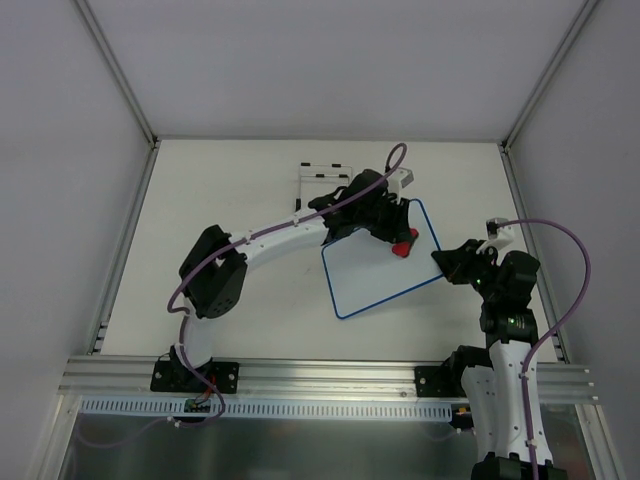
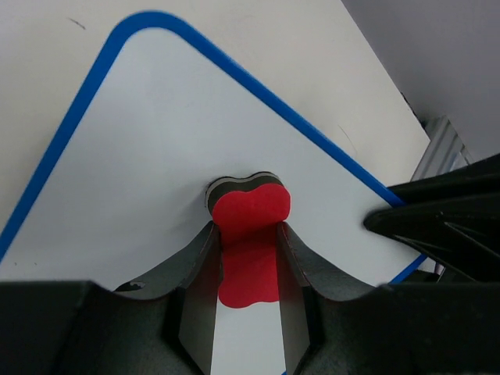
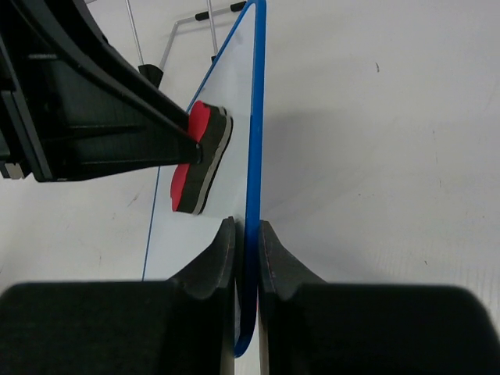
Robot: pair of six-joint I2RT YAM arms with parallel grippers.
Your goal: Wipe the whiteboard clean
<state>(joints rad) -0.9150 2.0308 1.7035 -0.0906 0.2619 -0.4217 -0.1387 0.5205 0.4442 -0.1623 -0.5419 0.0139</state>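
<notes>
The whiteboard [image 1: 375, 272], white with a thin blue frame, lies tilted right of the table's middle; its face shows no marks. My left gripper [image 1: 398, 240] is shut on the red eraser [image 2: 248, 234] and presses it against the board near its right side. My right gripper [image 1: 444, 262] is shut on the board's right blue edge [image 3: 252, 195]. The eraser [image 3: 200, 158] shows in the right wrist view with its dark felt against the board. The board [image 2: 156, 148] fills the left wrist view.
A silver wire stand [image 1: 322, 178] stands behind the board, also in the right wrist view [image 3: 176, 35]. White walls enclose the table on three sides. An aluminium rail [image 1: 320, 378] runs along the near edge.
</notes>
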